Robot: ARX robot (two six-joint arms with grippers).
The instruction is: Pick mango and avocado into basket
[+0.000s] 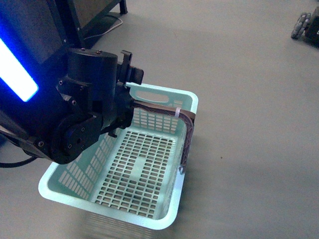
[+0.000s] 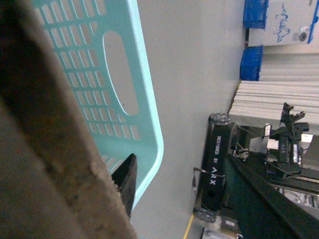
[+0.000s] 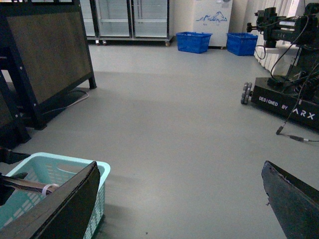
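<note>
The mint-teal basket (image 1: pixel 172 206) hangs above the grey floor, and nothing lies on its slotted floor. My left gripper (image 1: pixel 130 103) is open beside the basket's brown-grey handles (image 1: pixel 167 109), which are bound by a white tie. In the left wrist view the handle (image 2: pixel 40 149) fills the near side beside one black finger (image 2: pixel 127 181), with the basket wall (image 2: pixel 149 124) beyond. My right gripper (image 3: pixel 179 209) is open over bare floor with nothing between its fingers, and the basket's corner (image 3: pixel 75 164) lies beside one finger (image 3: pixel 65 209). The mango and the avocado are out of view.
A dark wooden-panelled stand (image 3: pixel 50 59) with a cable on the floor is at the far left. Another ARX robot base (image 3: pixel 286 102) on wheels stands to the right. Two blue crates (image 3: pixel 193 42) sit by the far wall. A blue light strip (image 1: pixel 15 69) glows at the left.
</note>
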